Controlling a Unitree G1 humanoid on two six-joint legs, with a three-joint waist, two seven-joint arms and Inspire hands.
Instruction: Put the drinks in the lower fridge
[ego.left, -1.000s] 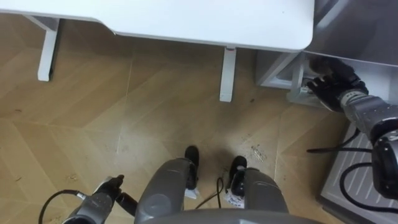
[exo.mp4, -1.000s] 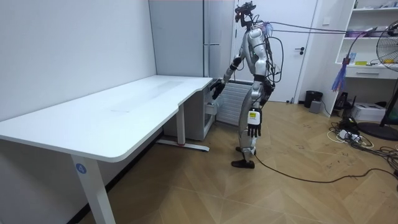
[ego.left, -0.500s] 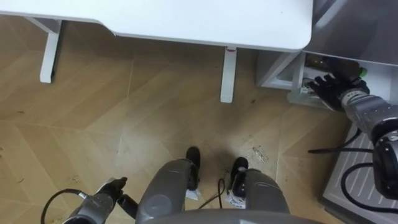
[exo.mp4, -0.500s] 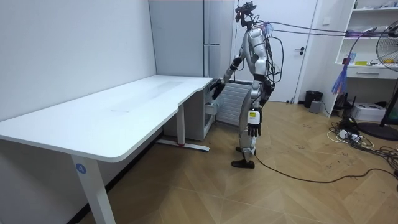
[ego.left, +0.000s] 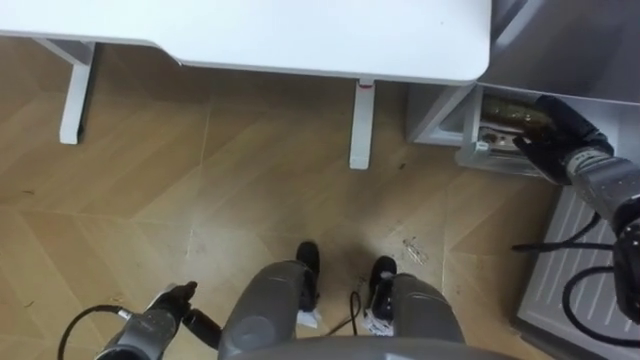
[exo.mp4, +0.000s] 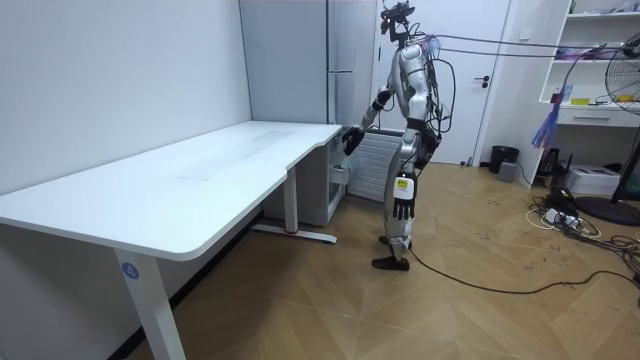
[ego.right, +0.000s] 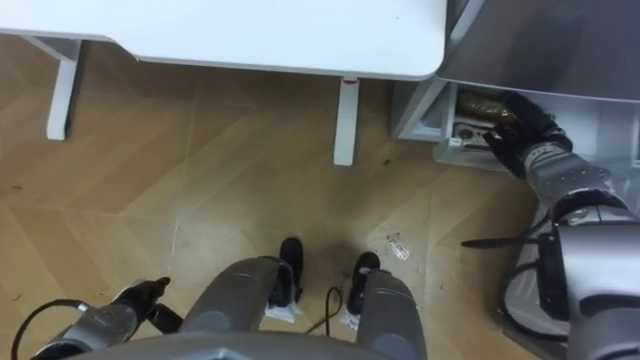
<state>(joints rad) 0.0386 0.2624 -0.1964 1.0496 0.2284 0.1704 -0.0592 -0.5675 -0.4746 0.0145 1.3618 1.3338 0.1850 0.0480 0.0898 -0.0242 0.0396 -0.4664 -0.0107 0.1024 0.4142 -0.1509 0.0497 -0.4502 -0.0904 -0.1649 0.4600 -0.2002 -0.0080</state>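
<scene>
Down at the lower left, the left hand hangs by the robot's side above the wooden floor, fingers loose and relaxed with nothing in them, and it sits well away from the action, so count it out of this one. Sweeping right, the white surface runs across the top of the eye views. The robot stands just off its end, square to the corner where it meets the fridge. Now the part that matters: just past the surface's right edge, the lower fridge is open. Inside its compartment lies a brownish-gold shape, the drink by the look of it, though it is too small to be sure it is a bottle. It seems to lie on its side, with its long axis running roughly left to right across the opening. Right beside it comes the right hand, reached forward with the dark fingers over the drink's right end. I cannot tell from here whether those fingers are closed on it or only lying against it. So the drink lies to the left of the palm and slightly ahead of it, and this arm is plainly the nearer one. I judge that any release or nudge wants to go leftward, along that axis and deeper into the compartment. Further right, low in the view, the ribbed fridge door stands swung open.
</scene>
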